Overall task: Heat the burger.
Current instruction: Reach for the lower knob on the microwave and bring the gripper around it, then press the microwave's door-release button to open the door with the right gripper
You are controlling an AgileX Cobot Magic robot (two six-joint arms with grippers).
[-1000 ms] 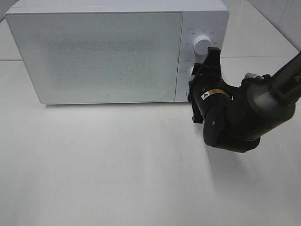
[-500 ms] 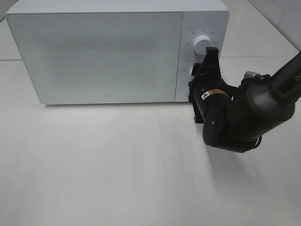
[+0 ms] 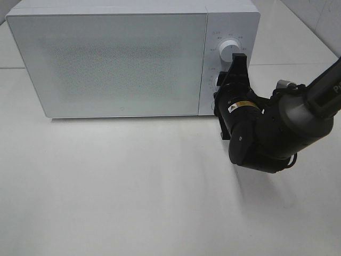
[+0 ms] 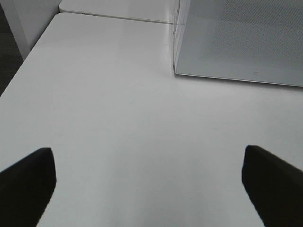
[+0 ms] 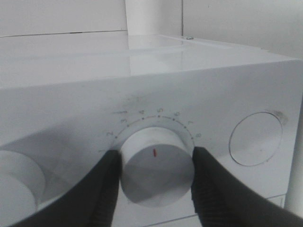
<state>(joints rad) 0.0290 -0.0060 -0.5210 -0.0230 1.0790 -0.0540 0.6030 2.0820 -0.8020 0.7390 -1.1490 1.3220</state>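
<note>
The burger, seen in no view and presumably behind the white box microwave's (image 3: 106, 64) shut door, is likely soft and light and best held gently by its sides, while the right gripper (image 5: 155, 158) has its fingers pinching the round white dial (image 5: 154, 175) and the left gripper (image 4: 151, 189) has its fingers spread over the white counter (image 4: 118, 118).

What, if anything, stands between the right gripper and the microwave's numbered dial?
Nothing visible: the right gripper holds the numbered dial, one finger on each side. No burger shows; the microwave door is shut.
</note>
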